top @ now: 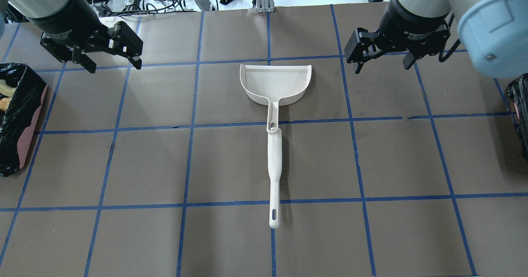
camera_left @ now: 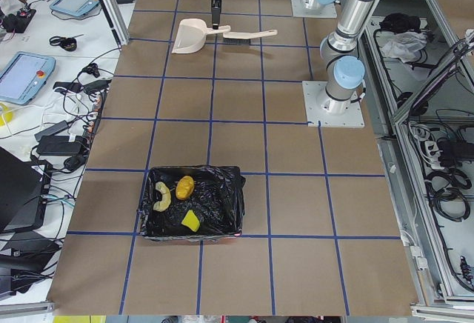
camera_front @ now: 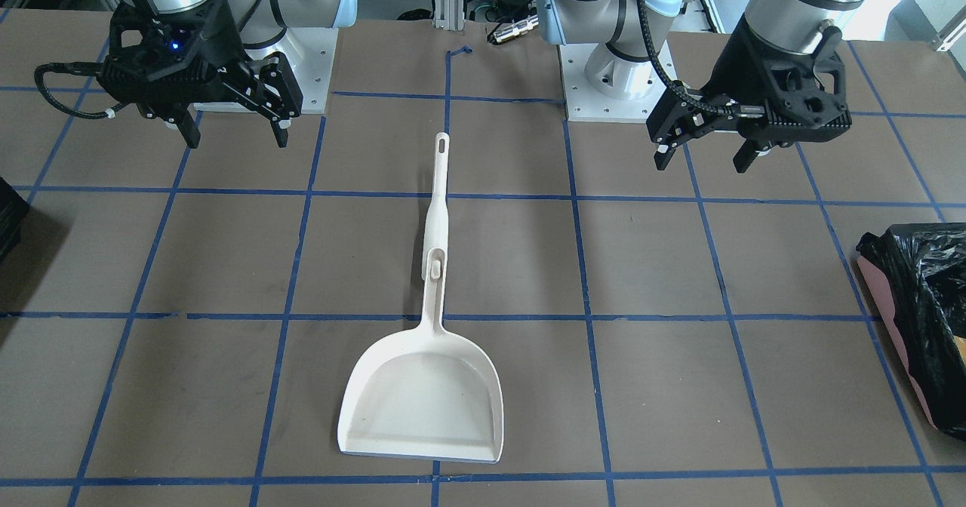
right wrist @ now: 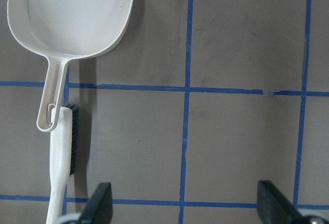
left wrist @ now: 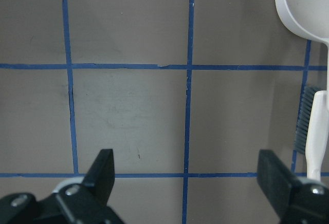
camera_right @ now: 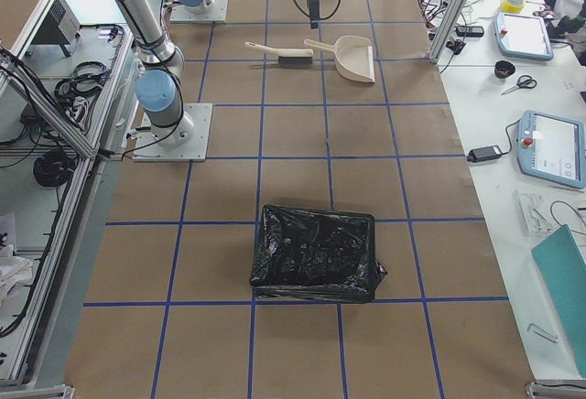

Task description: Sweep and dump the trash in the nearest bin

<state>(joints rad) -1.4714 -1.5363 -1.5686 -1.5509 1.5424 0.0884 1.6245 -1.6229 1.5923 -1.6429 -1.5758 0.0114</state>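
Observation:
The trash lies inside the black-lined pink bin [camera_left: 226, 208] at the table's end on my left: a brown potato-shaped lump [camera_left: 185, 187], a pale rind slice [camera_left: 162, 195] and a yellow-green wedge [camera_left: 191, 221]. That bin also shows in the overhead view [top: 24, 116] and the front view [camera_front: 917, 296]. My left gripper [top: 113, 64] [camera_front: 702, 164] [left wrist: 186, 170] is open and empty above the table. My right gripper [top: 383, 66] [camera_front: 236, 141] [right wrist: 186, 196] is open and empty too. No trash shows on the table.
A cream-white dustpan [top: 275, 81] [camera_front: 423, 401] lies flat mid-table, its handle clipped onto a white brush [top: 274, 165] [camera_front: 435, 205]. A second black-lined bin [camera_right: 316, 253] [top: 520, 116] stands at the table's end on my right.

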